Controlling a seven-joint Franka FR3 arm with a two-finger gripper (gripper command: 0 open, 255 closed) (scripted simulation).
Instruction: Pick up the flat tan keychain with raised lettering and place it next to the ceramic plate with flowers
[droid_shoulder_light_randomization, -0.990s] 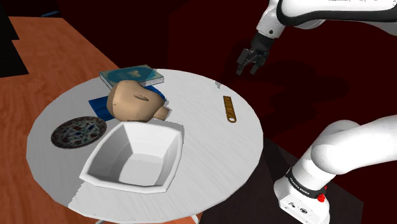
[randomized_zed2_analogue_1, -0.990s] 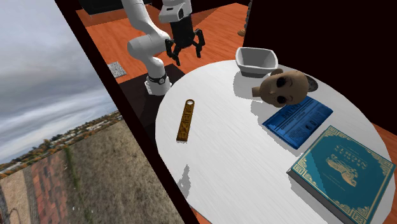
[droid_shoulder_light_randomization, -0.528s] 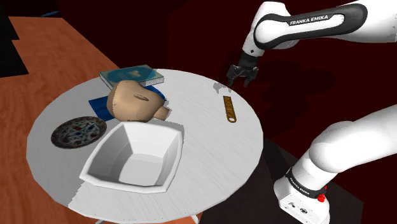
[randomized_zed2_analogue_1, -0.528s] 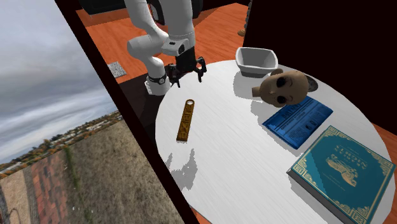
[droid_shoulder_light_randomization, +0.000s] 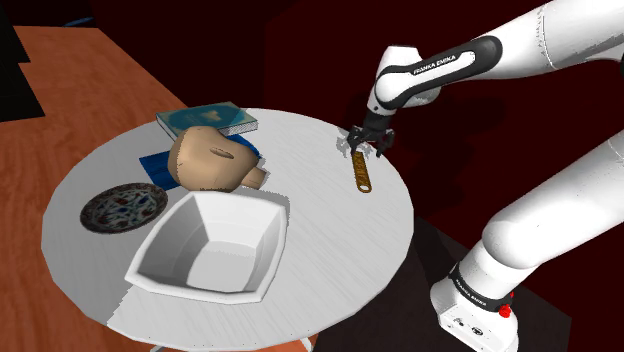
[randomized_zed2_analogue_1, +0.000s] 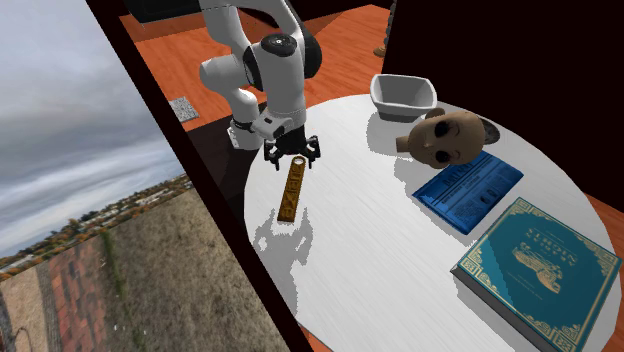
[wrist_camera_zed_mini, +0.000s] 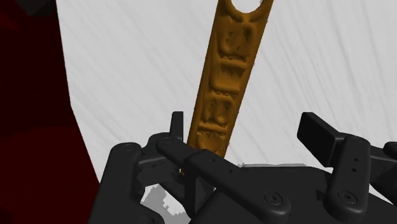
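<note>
The tan keychain (droid_shoulder_light_randomization: 361, 171) with raised lettering lies flat on the round white table (droid_shoulder_light_randomization: 330, 250), close to the edge at the shoulder view's right. My black gripper (droid_shoulder_light_randomization: 366, 145) hovers low over the keychain's end farthest from its ring hole, with the fingers open. In the wrist view the keychain (wrist_camera_zed_mini: 226, 83) runs away from the gripper (wrist_camera_zed_mini: 248, 137), its near end just inside one finger (wrist_camera_zed_mini: 177, 124) and untouched by the other. From the second exterior view the gripper (randomized_zed2_analogue_1: 290, 155) stands just above the keychain (randomized_zed2_analogue_1: 291, 190). The flowered plate (droid_shoulder_light_randomization: 123, 208) lies at the table's opposite side.
A white angular bowl (droid_shoulder_light_randomization: 215, 245) stands at the table's front, with a tan doll head (droid_shoulder_light_randomization: 208, 160) behind it. A teal book (droid_shoulder_light_randomization: 205, 120) and a blue flat booklet (randomized_zed2_analogue_1: 467, 188) lie beyond the head. Dark floor drops off right beside the keychain.
The arm has come down and toward the table, bringing the open gripper from above the table's edge to just over the keychain's end. Nothing on the table has moved.
</note>
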